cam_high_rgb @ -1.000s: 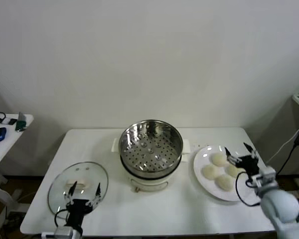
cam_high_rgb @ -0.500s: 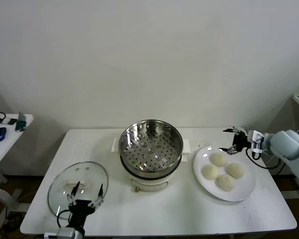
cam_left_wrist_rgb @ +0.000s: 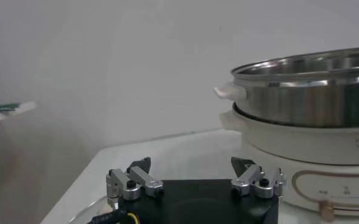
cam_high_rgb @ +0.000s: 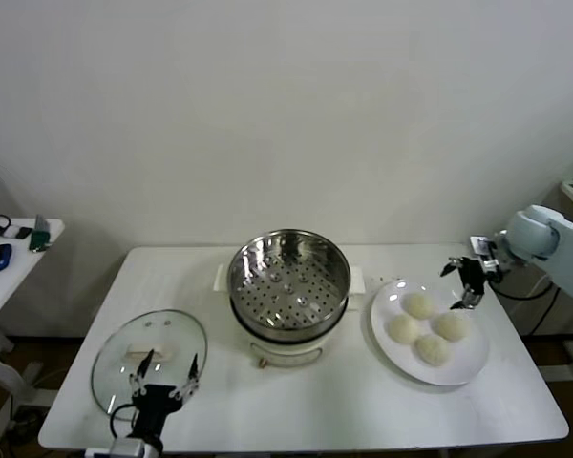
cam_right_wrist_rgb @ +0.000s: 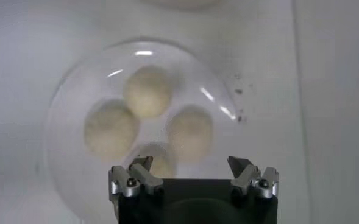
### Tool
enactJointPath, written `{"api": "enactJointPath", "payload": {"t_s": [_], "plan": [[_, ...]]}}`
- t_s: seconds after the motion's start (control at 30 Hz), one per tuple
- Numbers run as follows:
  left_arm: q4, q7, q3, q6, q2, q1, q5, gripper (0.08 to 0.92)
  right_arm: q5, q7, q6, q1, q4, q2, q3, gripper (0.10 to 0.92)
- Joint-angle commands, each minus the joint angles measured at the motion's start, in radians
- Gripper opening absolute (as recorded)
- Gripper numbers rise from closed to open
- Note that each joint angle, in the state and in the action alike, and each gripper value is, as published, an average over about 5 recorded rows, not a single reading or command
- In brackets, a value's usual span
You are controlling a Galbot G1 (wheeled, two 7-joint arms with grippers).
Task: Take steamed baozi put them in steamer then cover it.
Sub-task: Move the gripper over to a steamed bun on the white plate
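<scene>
Your right end effector (cam_high_rgb: 463,283) hangs above the desk (cam_high_rgb: 315,410) at the 1 o'clock edge of the white plate (cam_high_rgb: 458,367), fingers spread wide with nothing between them. In the right wrist view, the same open right end effector (cam_right_wrist_rgb: 191,170) looks down on the plate (cam_right_wrist_rgb: 69,134), and its left fingertip overlaps the nearest of the buns.

All four steamed baozi (cam_high_rgb: 425,327) sit on that plate in a tight diamond, touching or nearly touching one another; you see them again in the right wrist view (cam_right_wrist_rgb: 147,125). None is in the steamer.

The steamer (cam_high_rgb: 289,286) stands at the centre of the desk, at 9 o'clock from the plate, its perforated steel basket uncovered on the cream-white base. From the left wrist view you see the steamer (cam_left_wrist_rgb: 301,109) side-on, close ahead of the arm.

The cover (cam_high_rgb: 150,358) lies flat on the desk at 8 o'clock from the steamer, well apart from it, its bar handle facing up.

Your left end effector (cam_high_rgb: 162,377) hovers over the 6 o'clock part of the cover, short of the handle, fingers parted and holding nothing. The left wrist view shows that left end effector (cam_left_wrist_rgb: 194,176) open as well.

A small side table (cam_high_rgb: 10,267) with a few items stands off at 9 o'clock from the desk.
</scene>
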Motion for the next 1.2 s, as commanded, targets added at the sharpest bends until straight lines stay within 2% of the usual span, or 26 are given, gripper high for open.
{"api": "enactJointPath", "payload": {"t_s": [0.03,0.27,0.53,0.7,0.87,1.0,1.2], "plan": [[0.004,0.000,-0.001,-0.002,0.000,0.000,0.000,0.823,0.015,-0.013,-0.007,-0.022,-0.166,0.140,-0.069,0.823],[0.013,-0.001,-0.003,-0.004,-0.001,-0.002,0.000,0.823,-0.033,0.025,0.019,-0.096,-0.294,0.255,0.010,0.823],[0.018,-0.001,-0.006,-0.006,-0.006,-0.001,0.002,0.823,-0.071,0.043,0.028,-0.139,-0.364,0.320,0.056,0.823],[0.013,0.000,-0.007,-0.006,-0.009,0.002,0.003,0.823,-0.084,0.034,0.026,-0.148,-0.360,0.320,0.056,0.814],[0.008,0.001,-0.007,-0.005,-0.012,0.003,0.004,0.823,-0.105,0.043,0.026,-0.160,-0.363,0.323,0.072,0.713],[0.005,0.000,-0.007,-0.006,-0.015,0.004,0.005,0.823,-0.114,0.054,0.029,-0.162,-0.358,0.325,0.090,0.668],[-0.002,-0.002,-0.008,-0.007,-0.015,0.011,0.007,0.823,-0.059,0.029,0.053,-0.007,-0.224,0.272,-0.020,0.647]]}}
